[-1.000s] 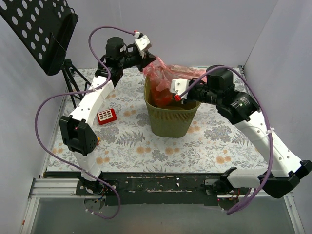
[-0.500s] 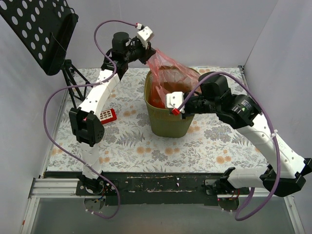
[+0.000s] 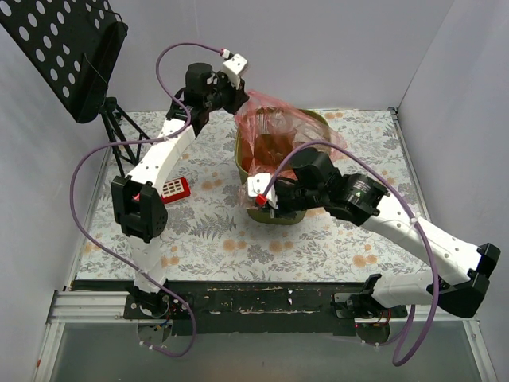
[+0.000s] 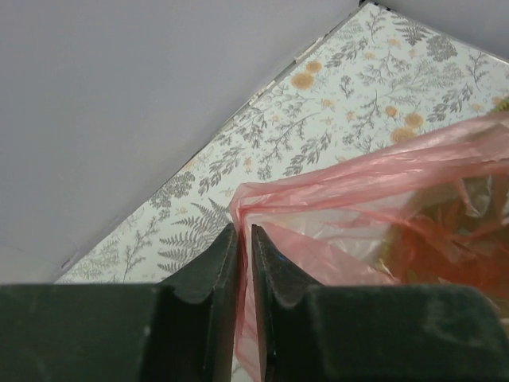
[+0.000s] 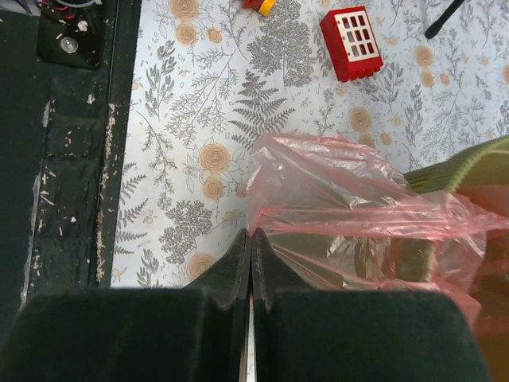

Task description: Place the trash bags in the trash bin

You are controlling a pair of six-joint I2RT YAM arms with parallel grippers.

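The red translucent trash bag (image 3: 274, 131) is spread open over the mouth of the olive-green mesh trash bin (image 3: 248, 163), hanging down inside it. My left gripper (image 3: 238, 102) is shut on the bag's back left edge (image 4: 318, 207), above the bin's far rim. My right gripper (image 3: 256, 199) is shut on the bag's front edge (image 5: 334, 191), about level with the bin's rim, just in front of its near side. The bin's rim shows in the right wrist view (image 5: 469, 163).
A small red flat toy with white buttons (image 3: 173, 189) lies on the floral table left of the bin, also in the right wrist view (image 5: 351, 44). A black perforated stand (image 3: 67, 48) with a tripod stands at the back left. A small yellow and red piece (image 5: 261, 5) lies near the toy.
My right gripper has pulled the bag's front edge down and toward the near side, over the bin's front rim. My left gripper has stayed high at the back, holding its edge.
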